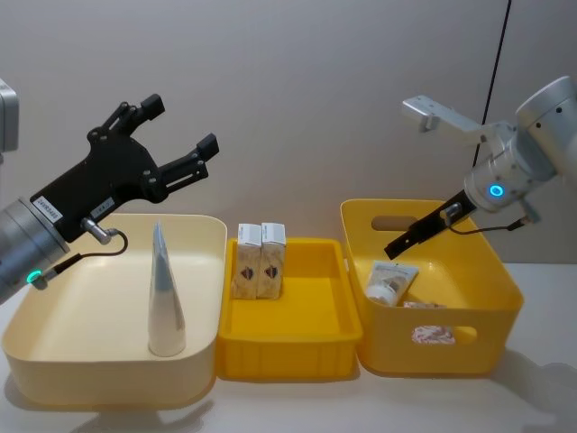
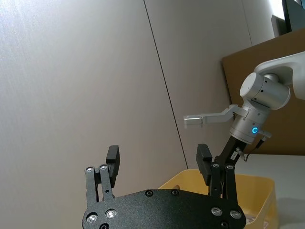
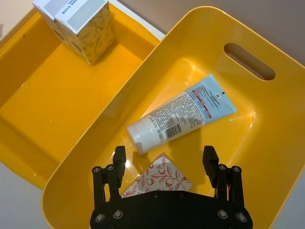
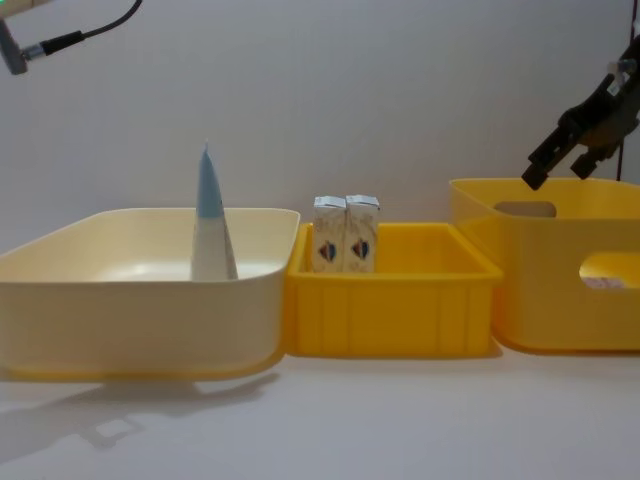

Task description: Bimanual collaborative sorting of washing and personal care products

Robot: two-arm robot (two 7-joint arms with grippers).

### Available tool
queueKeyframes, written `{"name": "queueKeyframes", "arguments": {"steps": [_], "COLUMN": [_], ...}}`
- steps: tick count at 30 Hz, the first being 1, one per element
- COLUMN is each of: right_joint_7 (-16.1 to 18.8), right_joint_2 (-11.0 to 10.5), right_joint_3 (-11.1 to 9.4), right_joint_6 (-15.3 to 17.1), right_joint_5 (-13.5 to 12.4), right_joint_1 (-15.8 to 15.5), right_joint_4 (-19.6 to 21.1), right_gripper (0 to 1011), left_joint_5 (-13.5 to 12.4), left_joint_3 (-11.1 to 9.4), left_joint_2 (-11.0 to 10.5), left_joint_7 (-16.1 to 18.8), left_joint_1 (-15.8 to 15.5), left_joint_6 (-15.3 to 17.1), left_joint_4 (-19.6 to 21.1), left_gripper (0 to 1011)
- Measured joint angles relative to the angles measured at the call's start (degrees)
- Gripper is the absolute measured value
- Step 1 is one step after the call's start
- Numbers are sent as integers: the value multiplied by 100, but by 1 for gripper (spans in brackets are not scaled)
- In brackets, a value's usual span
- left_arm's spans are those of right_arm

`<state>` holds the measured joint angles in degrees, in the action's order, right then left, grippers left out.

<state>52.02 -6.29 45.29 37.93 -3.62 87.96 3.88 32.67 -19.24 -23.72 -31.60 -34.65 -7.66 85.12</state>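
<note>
Three tubs are standing side by side on the table (image 1: 541, 397): a cream tub (image 1: 54, 361) on the robot's left, a shallow yellow tray (image 1: 297, 347) in the middle and a deeper yellow bin (image 1: 451, 356) with handle slots on the right, each touching or just beside its neighbour. One light-blue tube (image 1: 165, 293) is standing upright on its whitish base inside the cream tub, tapered end up, toward the tub's right half. Two cartons (image 1: 260, 262) are standing upright and pressed together at the back left corner of the tray; in the chest view their blue-red emblems are facing forward. In the bin, a second tube (image 3: 178, 114) is lying on its side on the floor, cap end toward the near wall, and a carton with red print (image 3: 159, 179) is lying just beside it, partly hidden under the right wrist mount. The left gripper (image 1: 176, 135) is hovering in the air above the back of the cream tub, well clear of the upright tube, its jaws spread wide and gripping nothing. The right gripper (image 3: 164, 160) is hanging over the bin, above the lying tube and the carton, its jaws released and apart, touching neither item.
</note>
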Motion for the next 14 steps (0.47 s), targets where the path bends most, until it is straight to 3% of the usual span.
{"name": "queueKeyframes", "arguments": {"steps": [14], "right_joint_7": [2], "right_joint_2": [0], "right_joint_3": [0], "right_joint_6": [0], "right_joint_5": [0], "right_joint_1": [0], "right_joint_4": [-4], "right_gripper": [1001], "left_joint_5": [0], "left_joint_3": [0], "left_joint_2": [0], "left_joint_7": [0], "left_joint_1": [0], "left_joint_6": [0], "left_joint_4": [0], "left_gripper": [1003]}}
